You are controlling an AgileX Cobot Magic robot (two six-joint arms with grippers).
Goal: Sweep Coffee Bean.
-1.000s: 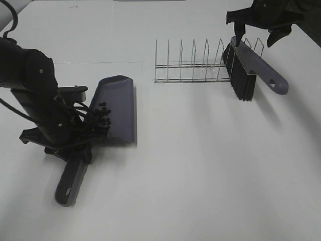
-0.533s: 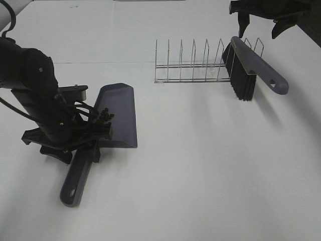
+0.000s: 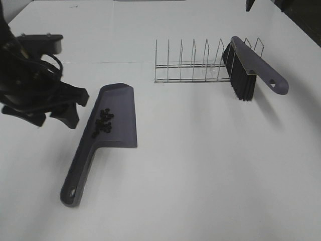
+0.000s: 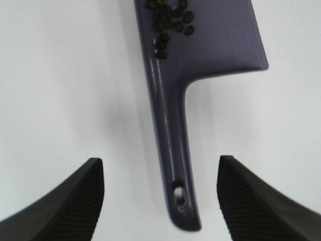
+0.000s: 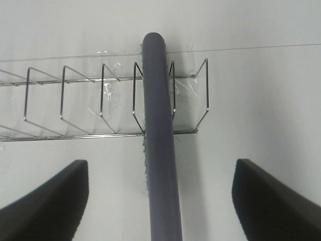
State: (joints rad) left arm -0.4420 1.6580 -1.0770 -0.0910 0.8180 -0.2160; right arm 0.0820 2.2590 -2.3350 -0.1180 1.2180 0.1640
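The purple-grey dustpan (image 3: 118,113) lies flat on the white table, its handle (image 3: 75,173) pointing to the near left. The coffee beans (image 3: 103,122) sit in a small dark cluster inside the pan near the handle root; they also show in the left wrist view (image 4: 168,20). My left gripper (image 3: 54,119) is open and empty, just left of the pan and above it; in its wrist view (image 4: 159,161) the handle (image 4: 170,140) lies between its fingers. The brush (image 3: 251,68) leans in the wire rack. My right gripper (image 5: 161,163) is open and above the brush handle (image 5: 158,125).
A wire rack (image 3: 193,68) with several dividers stands at the back centre and also shows in the right wrist view (image 5: 100,100). The brush's black bristles (image 3: 242,83) hang over the rack's right end. A dark edge runs along the table's far right corner.
My left gripper has let go of the dustpan handle and drawn back to the left and up. The dustpan now lies free. My right gripper has risen almost out of the exterior view.
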